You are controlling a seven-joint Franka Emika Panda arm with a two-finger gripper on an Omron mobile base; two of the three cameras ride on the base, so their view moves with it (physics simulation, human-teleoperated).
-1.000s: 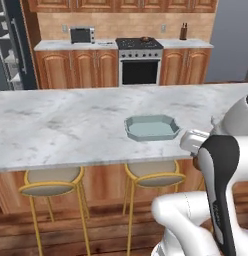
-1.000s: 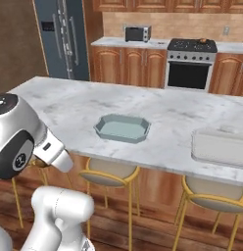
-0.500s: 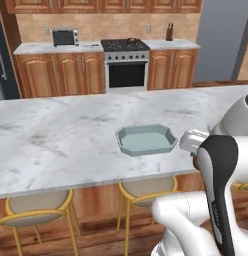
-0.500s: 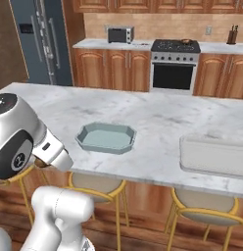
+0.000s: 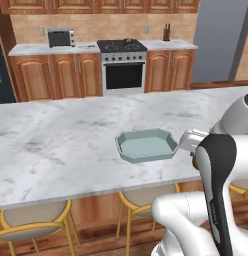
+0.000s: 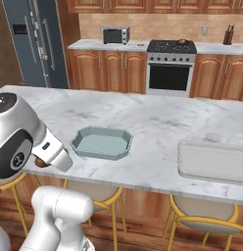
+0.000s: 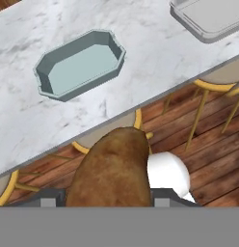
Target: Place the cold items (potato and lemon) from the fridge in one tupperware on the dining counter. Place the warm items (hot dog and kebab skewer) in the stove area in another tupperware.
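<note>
The potato (image 7: 112, 169) sat clamped in the gripper (image 7: 112, 200), held off the near edge of the marble bench (image 5: 56, 145) above the stools, and it looked like a firm, rough-skinned, lumpy oval that shouldn't squash or slip much if gripped across its fat middle. The greenish octagonal tupperware (image 5: 147, 145) on the bench looked like light rigid plastic with low sloped walls, so I'd guess it could skid on that smooth marble, and a flatter pale tupperware (image 6: 214, 159) sat further along.
</note>
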